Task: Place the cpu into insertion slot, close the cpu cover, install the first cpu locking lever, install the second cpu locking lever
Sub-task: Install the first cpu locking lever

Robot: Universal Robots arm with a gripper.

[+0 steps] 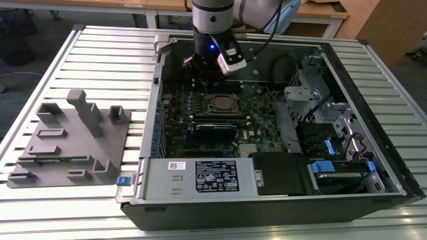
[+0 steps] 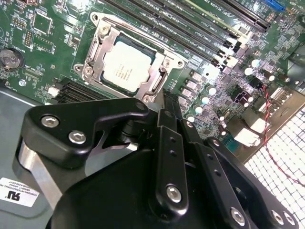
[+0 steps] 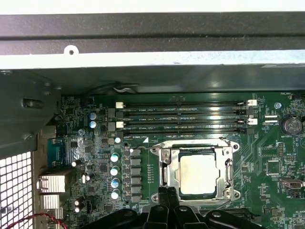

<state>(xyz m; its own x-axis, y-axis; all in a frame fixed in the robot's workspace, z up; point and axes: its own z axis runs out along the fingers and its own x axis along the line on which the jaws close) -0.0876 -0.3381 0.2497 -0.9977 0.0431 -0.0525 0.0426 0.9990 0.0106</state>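
Inside the open computer case (image 1: 267, 220) on the table (image 1: 100, 60), the cpu (image 3: 199, 175) is lying flat in the insertion slot (image 3: 176, 167), with the cpu cover (image 3: 222, 177) folded down around it, apparently to pin it there. The claw (image 3: 164, 193) is hanging just beside the cover's edge, fingers together and gripping nothing; whether it is touching is unclear.
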